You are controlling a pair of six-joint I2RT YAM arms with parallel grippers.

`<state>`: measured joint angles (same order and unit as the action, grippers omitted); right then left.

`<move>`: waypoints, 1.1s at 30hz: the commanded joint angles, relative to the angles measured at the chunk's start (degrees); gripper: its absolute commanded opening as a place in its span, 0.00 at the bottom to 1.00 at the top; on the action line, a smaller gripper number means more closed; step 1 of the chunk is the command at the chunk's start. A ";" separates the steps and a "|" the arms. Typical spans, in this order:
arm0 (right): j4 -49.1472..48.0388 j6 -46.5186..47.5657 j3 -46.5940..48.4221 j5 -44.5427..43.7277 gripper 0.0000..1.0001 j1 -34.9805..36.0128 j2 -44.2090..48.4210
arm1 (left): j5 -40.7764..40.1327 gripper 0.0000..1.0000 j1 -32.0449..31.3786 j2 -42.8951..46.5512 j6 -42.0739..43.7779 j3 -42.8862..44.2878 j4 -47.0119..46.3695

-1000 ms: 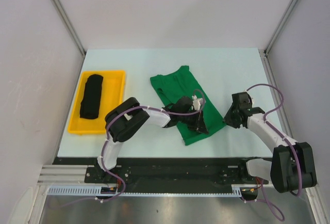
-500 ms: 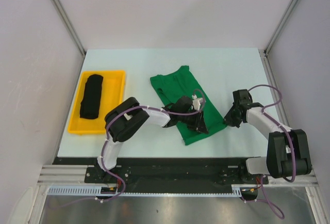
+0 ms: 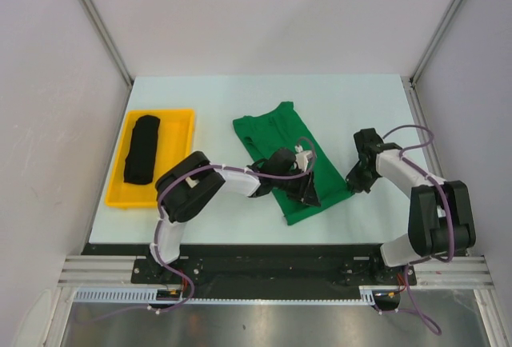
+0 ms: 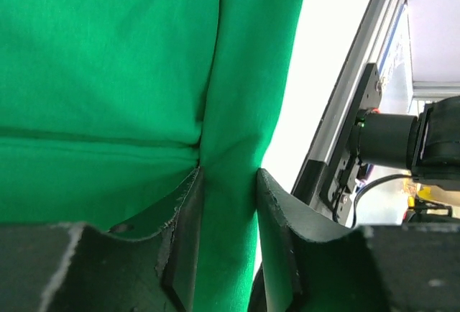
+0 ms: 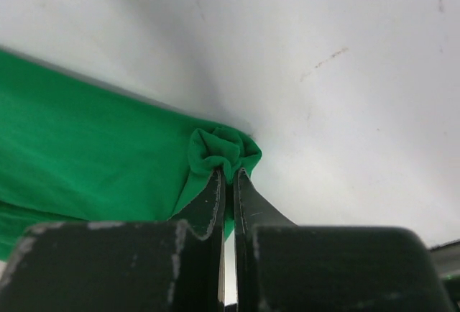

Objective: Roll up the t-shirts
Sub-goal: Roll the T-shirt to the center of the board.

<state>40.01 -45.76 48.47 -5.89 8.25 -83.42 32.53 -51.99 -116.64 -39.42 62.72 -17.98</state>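
Right pincer (image 5: pixel 228 173): over the last second its arm has drawn its elbow in and leaned left, while the pincer has stayed at the near right corner of the green t-shirt (image 3: pixel 272 133). It is now pressed together on a small puckered bunch of cloth at that corner.
Left pincer (image 4: pixel 226 177): it has barely shifted in that time. It is low over the near half of the same shirt, spread partway, with a raised crosswise fold of green cloth lying between its fingers (image 4: pixel 188 211). Whether the pads press that fold at all cannot be told.
Green t-shirt: it lies mid-counter, slanting from far left to near right. It looks folded into a long narrow band, collar end away from the arms and hem end near them. Its near end is already turned over into the start of a roll.
Black t-shirt (image 3: pixel 142 149): already a tight roll, lying lengthwise and touched by neither arm.
Yellow tray (image 3: pixel 189 123): it holds the black roll at the left of the counter (image 3: pixel 360 99), well apart from the green shirt.
Done: judging by how things lie, one of the two shirts is finished and put away, and the green one has been narrowed.
In hand: both pincers seem to be tidying or taking hold of the band's near end.
Left: the rest of the rolling of the green shirt, from the near end to the other. Probably also its move to the tray beside the black roll.
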 commanded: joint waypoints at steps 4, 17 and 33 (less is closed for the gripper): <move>8.60 -5.66 6.29 -9.31 0.00 2.47 -5.79 | 0.34 0.40 0.39 5.54 3.03 -2.86 1.19; 9.12 -7.68 8.13 -10.81 0.00 4.23 -9.66 | -5.72 0.55 -1.18 16.26 11.64 -7.61 8.83; 9.82 -8.82 9.19 -11.16 0.00 4.85 -11.33 | -23.74 0.59 -9.44 16.97 18.68 -5.68 21.32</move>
<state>49.39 -52.71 56.88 -13.76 13.04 -93.03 13.65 -60.16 -100.40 -23.27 55.51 1.67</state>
